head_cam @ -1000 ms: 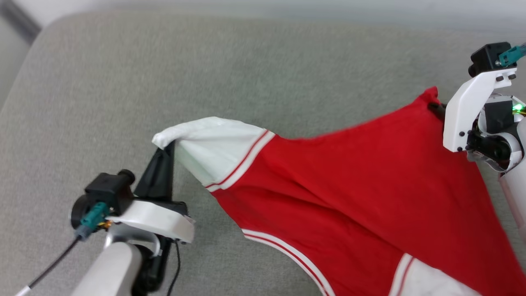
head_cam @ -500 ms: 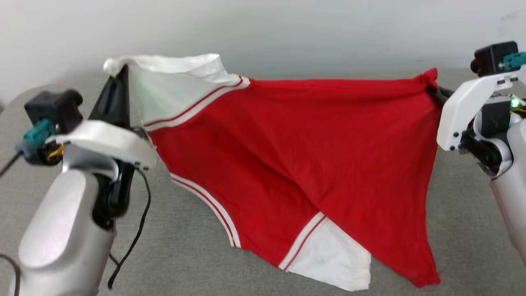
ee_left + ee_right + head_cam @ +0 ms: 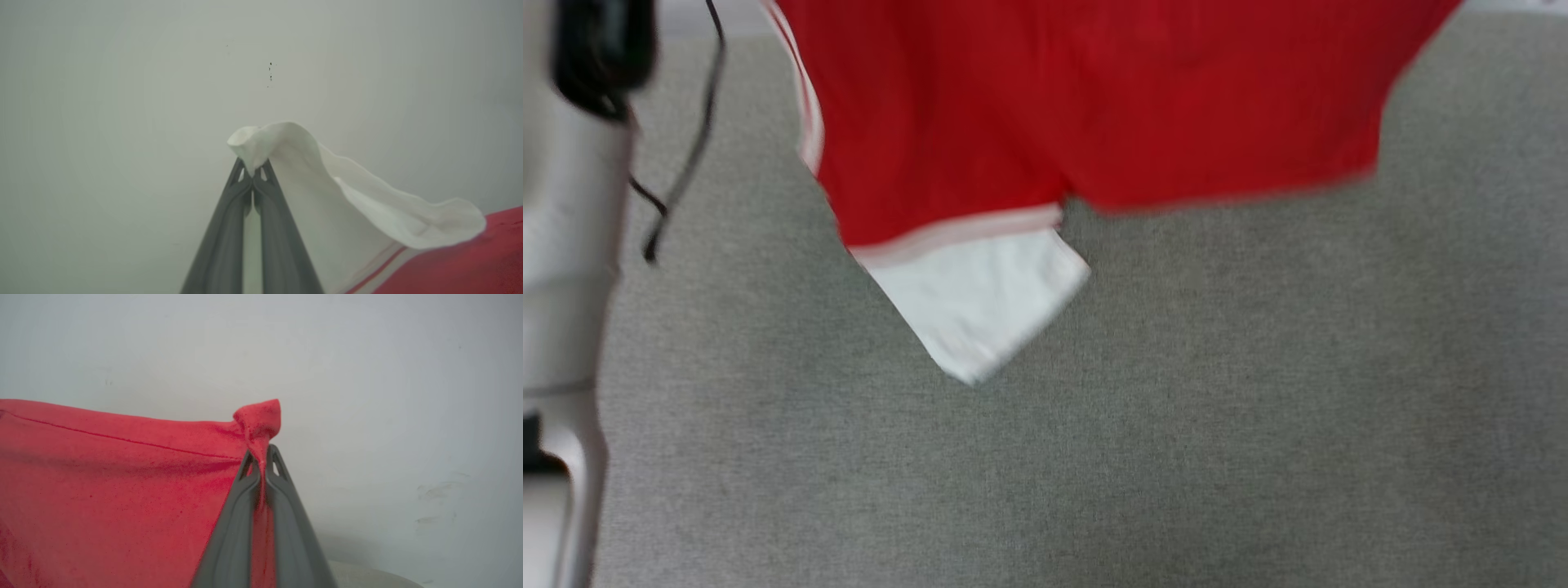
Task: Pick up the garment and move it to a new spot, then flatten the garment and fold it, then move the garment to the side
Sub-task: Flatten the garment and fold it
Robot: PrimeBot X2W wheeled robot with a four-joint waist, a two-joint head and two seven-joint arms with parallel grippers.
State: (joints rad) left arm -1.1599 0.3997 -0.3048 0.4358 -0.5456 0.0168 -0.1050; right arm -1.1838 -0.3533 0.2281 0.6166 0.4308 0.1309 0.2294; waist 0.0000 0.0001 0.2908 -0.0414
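The garment [image 3: 1094,106], a red jersey T-shirt with white sleeves and striped trim, hangs in the air above a grey cushioned surface [image 3: 1176,425]. One white sleeve [image 3: 980,302] dangles at its low left corner. In the left wrist view my left gripper [image 3: 254,175] is shut on the bunched tip of the other white sleeve [image 3: 265,141]. In the right wrist view my right gripper [image 3: 261,461] is shut on a pinched corner of the garment's red cloth [image 3: 122,477]. The cloth stretches between the two grippers. Its chest lettering is hidden.
My pale left forearm [image 3: 564,286] and its black cable [image 3: 686,147] stand at the head view's left edge. A plain pale wall [image 3: 122,102] lies behind both grippers. The grey cushioned surface spreads wide below the hanging cloth.
Both arms have lifted the garment higher off the grey surface, so it now hangs spread out. The head view has shifted, and both grippers have left its upper edge.
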